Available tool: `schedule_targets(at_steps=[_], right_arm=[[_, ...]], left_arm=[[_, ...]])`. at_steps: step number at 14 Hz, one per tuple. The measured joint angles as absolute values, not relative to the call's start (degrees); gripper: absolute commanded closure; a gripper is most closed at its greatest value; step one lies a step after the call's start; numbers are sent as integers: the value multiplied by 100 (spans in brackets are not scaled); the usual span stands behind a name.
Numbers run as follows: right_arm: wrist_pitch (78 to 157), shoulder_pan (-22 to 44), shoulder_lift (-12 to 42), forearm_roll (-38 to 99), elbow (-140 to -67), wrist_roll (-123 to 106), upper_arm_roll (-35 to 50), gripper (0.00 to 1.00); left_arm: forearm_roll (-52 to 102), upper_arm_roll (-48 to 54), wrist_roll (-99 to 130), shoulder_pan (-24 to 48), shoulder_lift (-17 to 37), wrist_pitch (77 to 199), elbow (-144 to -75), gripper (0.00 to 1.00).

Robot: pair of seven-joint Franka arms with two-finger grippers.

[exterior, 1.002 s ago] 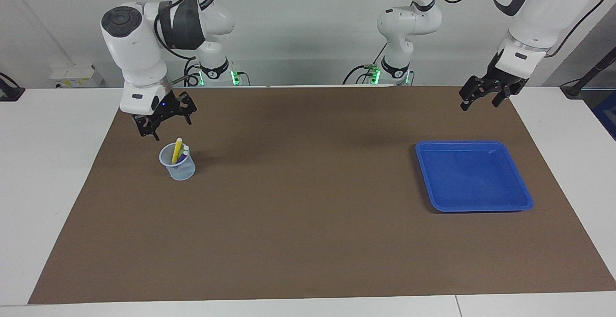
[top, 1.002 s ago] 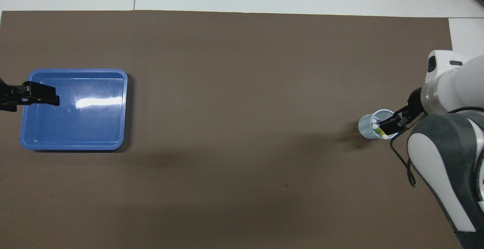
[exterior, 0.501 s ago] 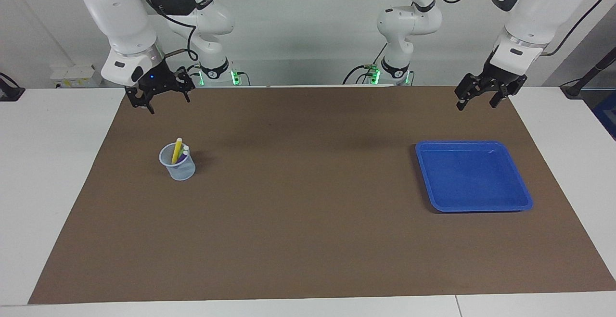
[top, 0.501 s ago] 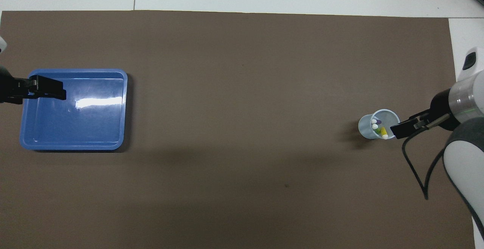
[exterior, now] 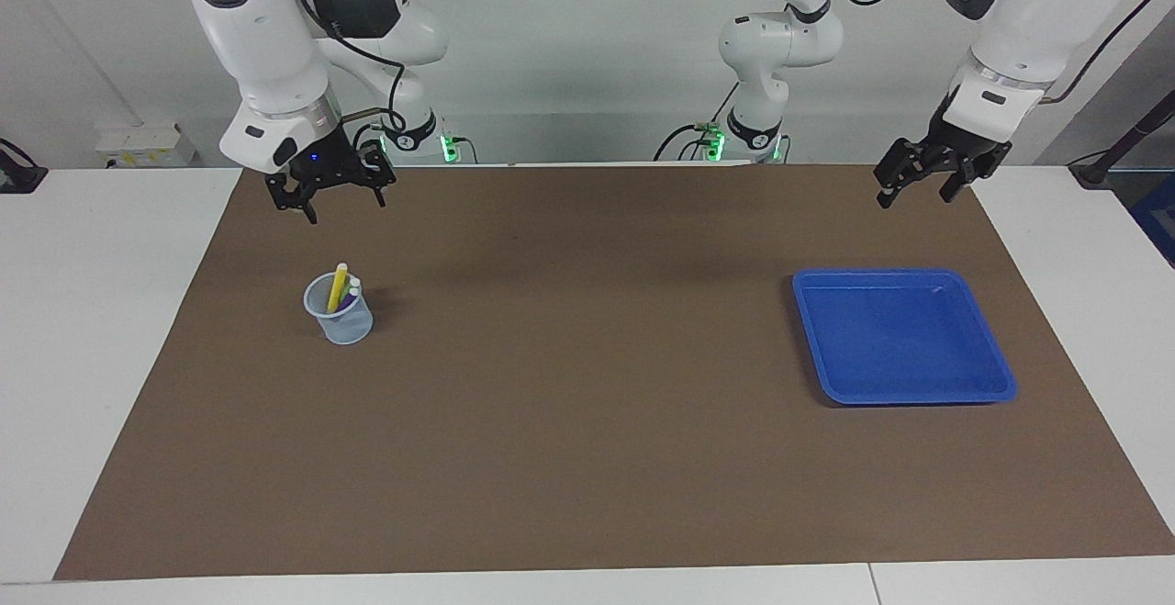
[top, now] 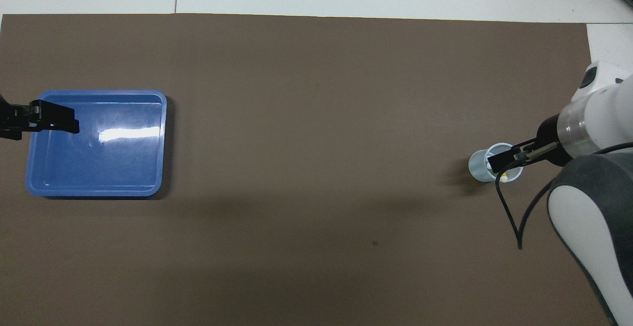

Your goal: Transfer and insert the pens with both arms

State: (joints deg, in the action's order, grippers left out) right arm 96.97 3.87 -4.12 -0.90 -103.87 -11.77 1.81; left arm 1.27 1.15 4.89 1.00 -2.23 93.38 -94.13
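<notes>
A clear plastic cup (exterior: 347, 328) stands on the brown mat toward the right arm's end of the table. The pens stand in it: a yellow pen (exterior: 337, 287) leans tallest, a purple pen (exterior: 346, 305) shows low beside it, and whitish ends (exterior: 354, 285) poke up. My right gripper (exterior: 329, 201) hangs open and empty in the air over the mat, above the cup. In the overhead view the right gripper (top: 500, 160) covers part of the cup (top: 477, 166). My left gripper (exterior: 913, 190) hangs open and empty high by the blue tray (exterior: 904, 341).
The shallow blue tray (top: 99, 167) lies toward the left arm's end of the mat with nothing in it. My two white arms with green-lit bases (exterior: 755, 141) stand at the table's edge. A black cable (top: 514, 217) loops from the right wrist.
My right gripper has risen from just above the cup, empty, and drifted slightly toward the table's middle. The left gripper has barely shifted. The pens stay in the cup.
</notes>
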Motion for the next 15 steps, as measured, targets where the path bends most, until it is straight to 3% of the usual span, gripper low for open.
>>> schedule_targets(at_steps=[15], right_arm=[[9751, 307, -105, -90, -10013, -1144, 69, 0]], left_arm=[[-25, 141, 489, 101, -223, 8980, -9410, 0]])
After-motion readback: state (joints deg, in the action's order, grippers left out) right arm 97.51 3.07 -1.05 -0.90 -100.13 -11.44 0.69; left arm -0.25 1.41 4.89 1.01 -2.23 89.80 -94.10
